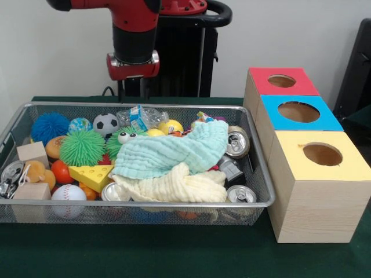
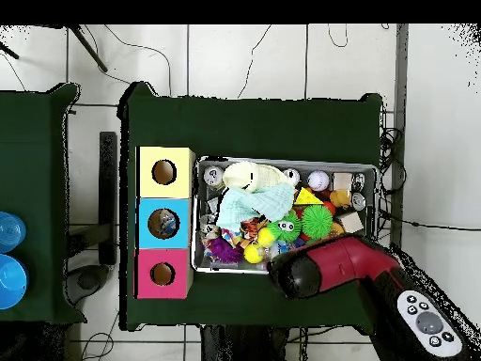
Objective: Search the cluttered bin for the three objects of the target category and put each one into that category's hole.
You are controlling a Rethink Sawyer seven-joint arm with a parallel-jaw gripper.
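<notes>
A wire mesh bin [image 1: 139, 105] holds a heap of things. On top lie a teal cloth [image 1: 168, 153] and a cream cloth [image 1: 174, 186]. Round them I see drink cans [image 1: 237, 143] [image 1: 241, 194], a baseball [image 1: 68, 193], a soccer ball [image 1: 105, 123], spiky balls [image 1: 82, 147], a yellow cheese wedge [image 1: 91, 175], wooden blocks [image 1: 32, 153] and a crushed plastic bottle [image 1: 142, 117]. To the right stand three boxes with round holes: red [image 1: 261, 78], blue [image 1: 272, 116], yellow [image 1: 348, 165]. My gripper [image 1: 133, 81] hangs above the bin's far edge, holding nothing that I can see.
In the overhead view the arm's end [image 2: 293, 274] sits over the bin's [image 2: 287, 160] lower rim. The boxes [image 2: 147, 211] stand in a row left of the bin. A green cloth [image 2: 254, 122] covers the table. Blue round things [image 2: 7, 254] rest on a side table at left.
</notes>
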